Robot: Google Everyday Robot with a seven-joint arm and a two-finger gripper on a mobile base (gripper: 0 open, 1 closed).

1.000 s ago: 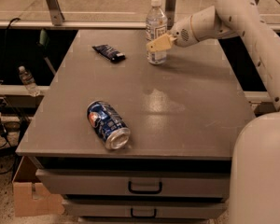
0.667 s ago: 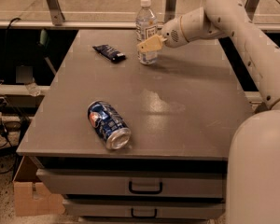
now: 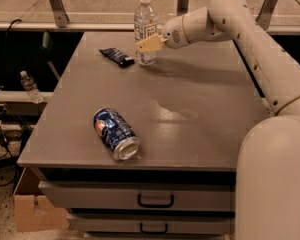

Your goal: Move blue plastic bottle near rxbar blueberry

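Nearest me: grey metal drawers (image 3: pixel 155 201) under the flat grey table (image 3: pixel 205 104), with a brown cardboard box (image 3: pixel 32 211) on the floor at lower left. On the table's front left, a dented blue soda can (image 3: pixel 115 134) lies on its side, open end toward the camera. Left of the table and lower down stands a small clear bottle (image 3: pixel 29 85). Toward the back left of the top is the rxbar blueberry (image 3: pixel 117 57), a small flat dark navy wrapper lying flat. Just beside it on the right is the blue plastic bottle (image 3: pixel 145 19), tall clear plastic with a white cap and white label, upright (can't tell if its base touches the table). The gripper (image 3: pixel 148 43) reaches in from the right and is closed around the bottle at label height, with one tan finger across the front of it.
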